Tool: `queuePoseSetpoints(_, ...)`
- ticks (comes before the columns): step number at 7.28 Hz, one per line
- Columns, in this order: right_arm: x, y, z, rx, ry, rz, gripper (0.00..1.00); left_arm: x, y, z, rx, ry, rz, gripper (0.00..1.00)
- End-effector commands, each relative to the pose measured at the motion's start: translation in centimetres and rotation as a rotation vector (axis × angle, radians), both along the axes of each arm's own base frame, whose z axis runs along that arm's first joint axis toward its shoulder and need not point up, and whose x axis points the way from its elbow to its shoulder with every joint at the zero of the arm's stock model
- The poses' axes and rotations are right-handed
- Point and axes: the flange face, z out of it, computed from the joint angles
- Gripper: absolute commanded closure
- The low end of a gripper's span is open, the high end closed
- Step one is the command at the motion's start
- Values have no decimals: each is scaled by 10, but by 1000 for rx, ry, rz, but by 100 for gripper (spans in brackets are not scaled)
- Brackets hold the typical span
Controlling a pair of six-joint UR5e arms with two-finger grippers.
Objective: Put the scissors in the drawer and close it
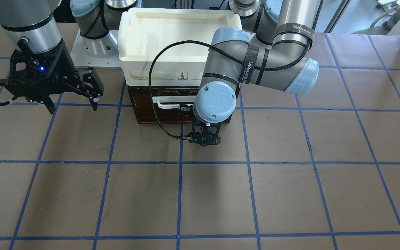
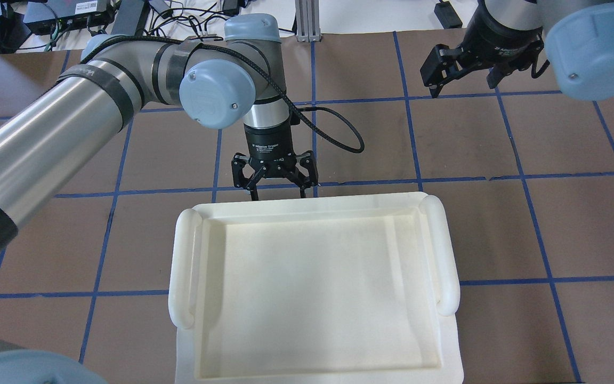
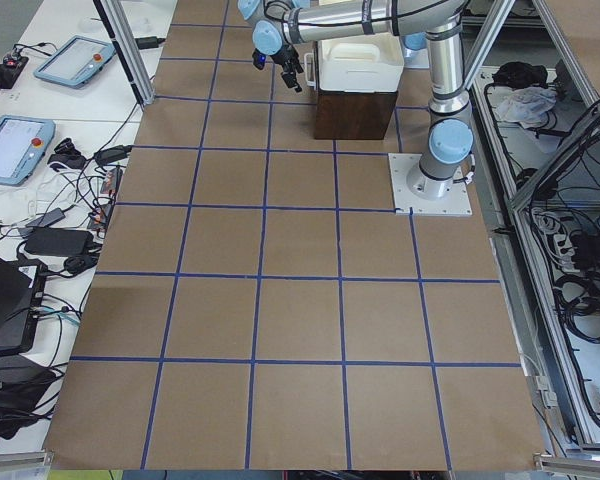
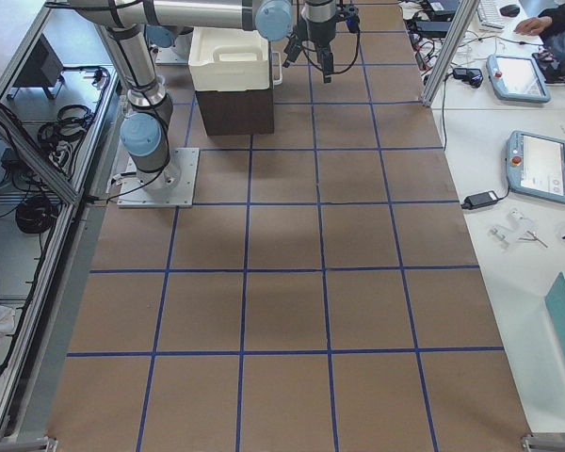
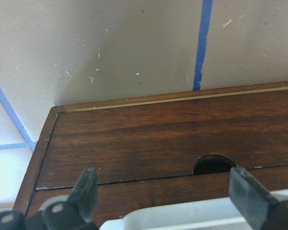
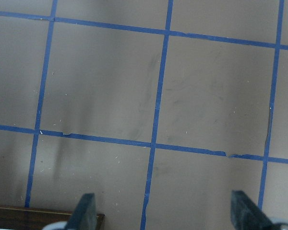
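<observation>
Overhead exterior: L gripper (image 2: 279, 194) points down just before drawer (image 1: 158, 113) front, jaws wide apart, empty (white handle (image 5: 182, 216) shows between its fingers, wrist cam). Drawer looks pushed in, under white tray (image 2: 339, 205). R gripper (image 2: 464, 85) spread wide, empty, above table (image 2: 499, 224), well apart.

- A brown-papered counter (image 4: 292, 311) with blue tape lines (image 4: 322, 235) fills the view.
- At its far end stands the dark wooden drawer (image 4: 235, 111), with a white tray (image 4: 228, 56) resting on top.
- The left hand hangs just in front of the drawer.
- A near tablet (image 4: 542, 166) and a far tablet (image 4: 518, 77) lie on the white bench (image 4: 508, 245) alongside.
</observation>
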Motion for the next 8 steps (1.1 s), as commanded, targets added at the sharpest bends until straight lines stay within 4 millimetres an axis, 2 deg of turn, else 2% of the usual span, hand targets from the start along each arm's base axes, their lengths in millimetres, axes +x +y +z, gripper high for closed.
queuePoseSetpoints(1,0,0,0,0,0,1,0,4,-15,17,-68,17,5,0)
queuePoseSetpoints(3,0,0,0,0,0,1,0,25,-28,49,-133,21,29,0)
queuePoseSetpoints(4,0,0,0,0,0,1,0,36,-26,72,-178,5,32,0)
queuePoseSetpoints(7,0,0,0,0,0,1,0,106,-25,153,-372,-50,108,0)
queuePoseSetpoints(8,0,0,0,0,0,1,0,119,-11,175,-411,-53,105,0)
